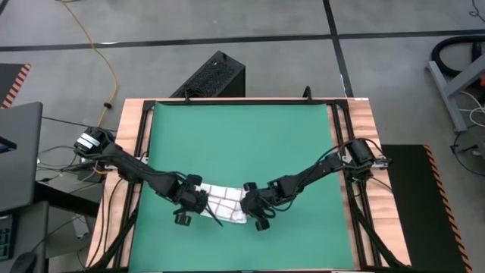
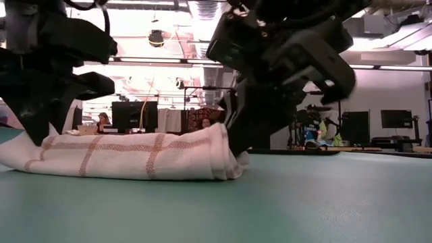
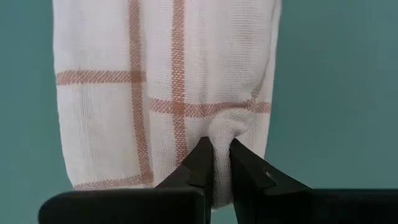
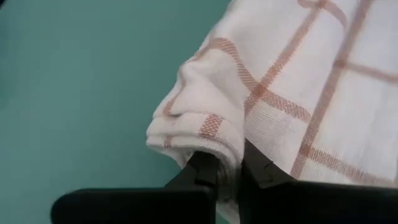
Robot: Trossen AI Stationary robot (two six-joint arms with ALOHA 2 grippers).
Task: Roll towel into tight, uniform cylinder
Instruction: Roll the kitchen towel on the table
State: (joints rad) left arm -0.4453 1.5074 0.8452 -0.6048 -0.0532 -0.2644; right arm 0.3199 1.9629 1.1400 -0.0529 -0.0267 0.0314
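High view | both jaws pinching towel (image 1: pixel 224 202) ends | green mat (image 1: pixel 242 136)

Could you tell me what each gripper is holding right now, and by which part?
Both hold the towel: the left gripper pinches a fold at one end edge, the right gripper the folded layers at the opposite end.

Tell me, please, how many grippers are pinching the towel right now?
2. The left gripper pinches a fold at one end of the towel, and the right gripper pinches the layered edge at the opposite end, on the green mat.
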